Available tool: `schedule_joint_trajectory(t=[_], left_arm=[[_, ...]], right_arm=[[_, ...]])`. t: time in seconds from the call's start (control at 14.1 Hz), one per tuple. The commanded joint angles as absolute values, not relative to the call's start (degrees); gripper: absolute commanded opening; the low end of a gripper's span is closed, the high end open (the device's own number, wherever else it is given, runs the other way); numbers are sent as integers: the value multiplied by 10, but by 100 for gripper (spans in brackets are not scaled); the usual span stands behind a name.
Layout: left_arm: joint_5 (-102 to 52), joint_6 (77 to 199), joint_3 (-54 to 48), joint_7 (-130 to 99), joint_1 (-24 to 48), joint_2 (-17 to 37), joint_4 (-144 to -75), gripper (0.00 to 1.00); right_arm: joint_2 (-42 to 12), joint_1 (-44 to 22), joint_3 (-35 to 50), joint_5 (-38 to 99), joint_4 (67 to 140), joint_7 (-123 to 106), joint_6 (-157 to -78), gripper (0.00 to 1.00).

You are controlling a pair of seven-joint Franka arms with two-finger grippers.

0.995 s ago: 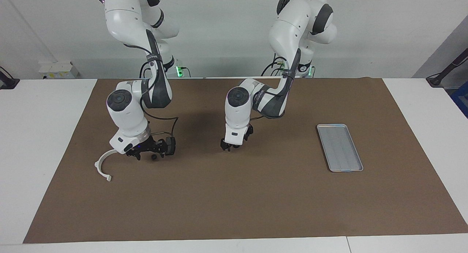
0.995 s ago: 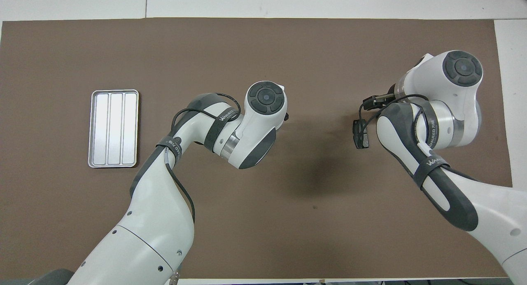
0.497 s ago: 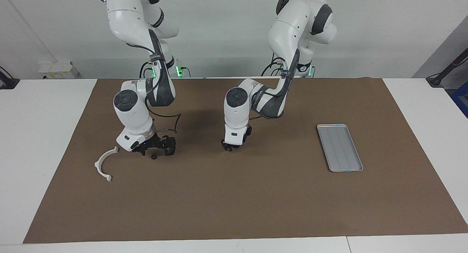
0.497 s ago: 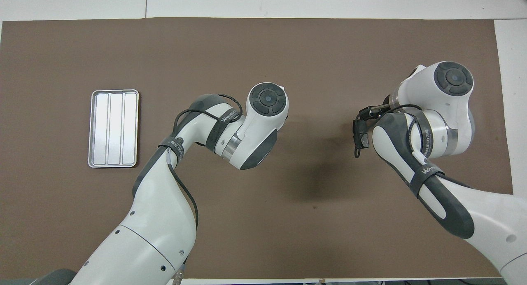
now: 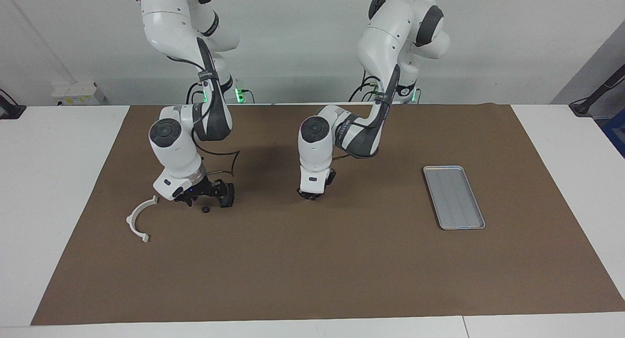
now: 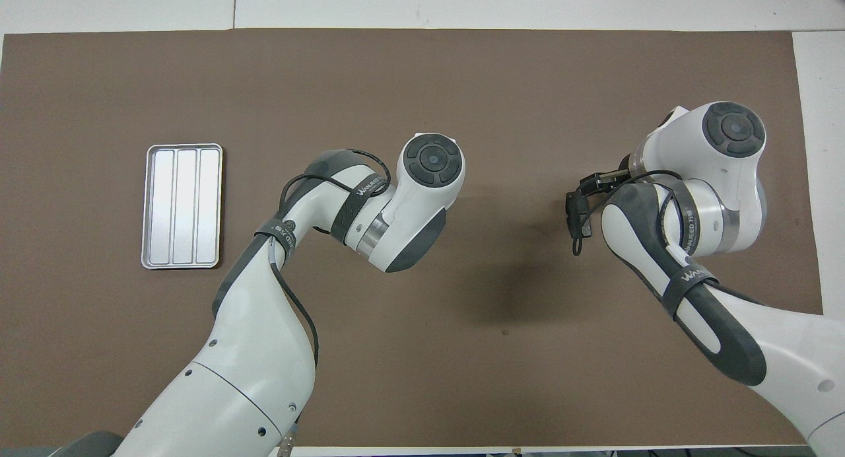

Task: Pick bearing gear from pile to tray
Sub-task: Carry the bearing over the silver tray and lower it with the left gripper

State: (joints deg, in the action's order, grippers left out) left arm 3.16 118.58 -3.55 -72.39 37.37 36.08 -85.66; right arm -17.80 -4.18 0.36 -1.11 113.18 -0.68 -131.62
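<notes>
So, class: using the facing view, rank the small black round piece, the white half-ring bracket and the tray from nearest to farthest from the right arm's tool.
Measured from the right tool:
1. Small black round piece, on the mat right beside the tool.
2. White half-ring bracket, at the right arm's end of the mat.
3. Tray, at the left arm's end.

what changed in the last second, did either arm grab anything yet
The left gripper, low on the brown mat mid-table, drew its fingers together; whether it holds a part is hidden. The right gripper stayed open near the small black piece, holding nothing. The bracket, the small black piece and the tray stayed put.
</notes>
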Motion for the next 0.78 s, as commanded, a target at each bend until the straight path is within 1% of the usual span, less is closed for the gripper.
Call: schedule_joint_trajectory(t=[0.0,0.28,0.5,0.57,0.71], left_arm=[[44,1165,-15,-732,377,328,-856,0],[43,1150,-15,-665,326,242,-928,0],[37,1153,-17,-559,267,139,-1043,0],[36,1154,-18,-526,249,119,-1066,0],[35,1154,-18,-468,217,106,-1086,0]], right_arm=[[-165,-33,8,-8,1150,-26,-1338,100],[-172,-32,8,-8,1150,-28,-1347,100],[-179,-24,8,-8,1152,-43,-1355,100],[-179,-22,8,-7,1152,-44,-1355,100],[-180,-22,8,-8,1152,-44,-1357,100]])
